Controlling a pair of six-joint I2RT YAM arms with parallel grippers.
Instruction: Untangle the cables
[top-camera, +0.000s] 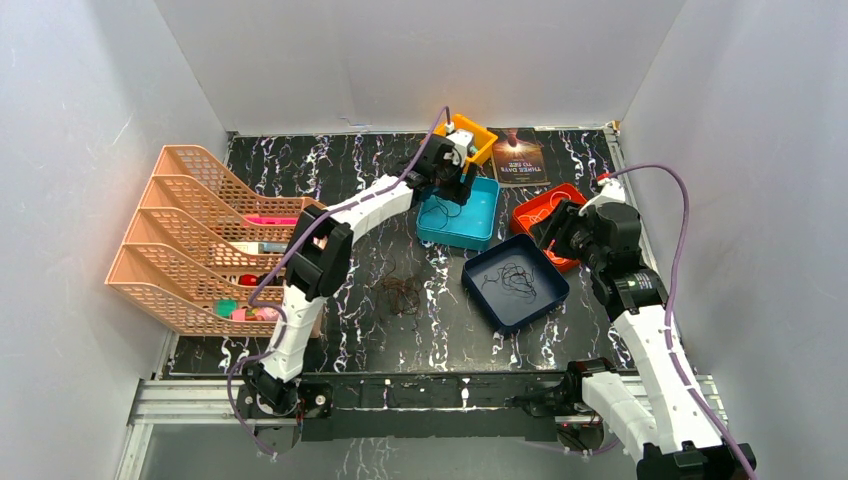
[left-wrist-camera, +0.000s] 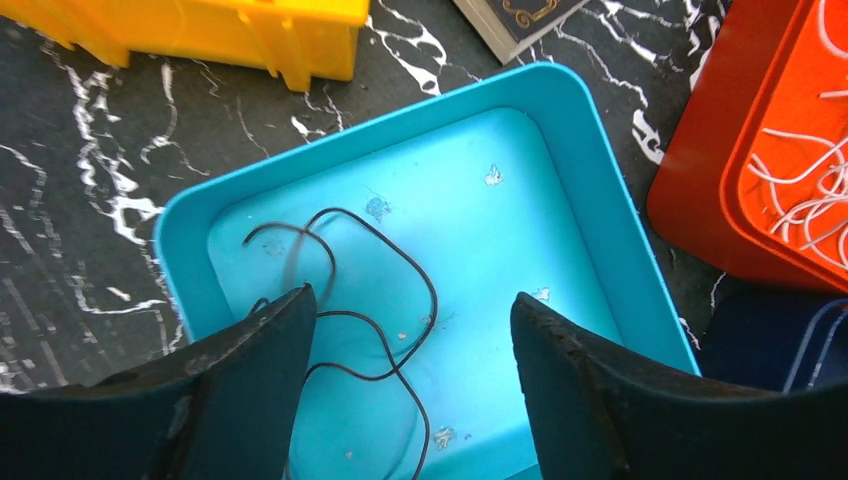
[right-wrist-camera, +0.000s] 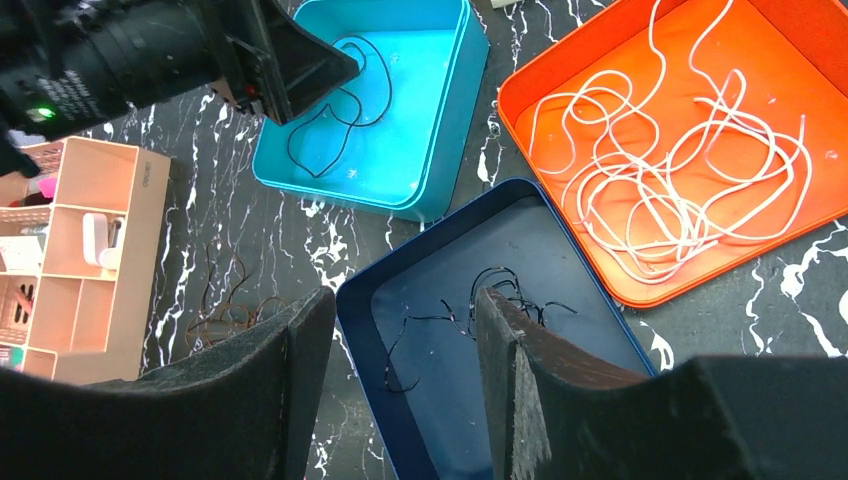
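Operator: White walls enclose a black marble-pattern table (top-camera: 300, 165). Report the left gripper.

Technician: The left gripper (left-wrist-camera: 412, 300) hangs directly above the teal tray (left-wrist-camera: 500, 230). Its jaws are spread and nothing sits between the fingers. Beneath it, a looped black cable (left-wrist-camera: 436, 300) lies flat on the tray floor. One loop passes behind the left finger, and contact there cannot be determined. A yellow bin (left-wrist-camera: 200, 30) stands ahead of this gripper to its left. The orange tray (left-wrist-camera: 700, 190) lies to its right.

Operator: Report the right gripper.

Technician: The right gripper (right-wrist-camera: 405, 295) hovers over the far edge of the navy tray (right-wrist-camera: 560, 260). Its jaws are parted and hold nothing. A black cable clump (right-wrist-camera: 500, 285) rests on the tray floor. Ahead and to the right, the orange tray holds a white cable (right-wrist-camera: 650, 200) in loose, overlapping loops. The teal tray lies ahead and to the left.

Operator: Locate the remaining cable.

Technician: A reddish-brown cable (top-camera: 400, 293) lies as a small clump on the bare table, left of the right gripper and clear of all three trays. A peach basket rack (top-camera: 190, 230) stands farther left.
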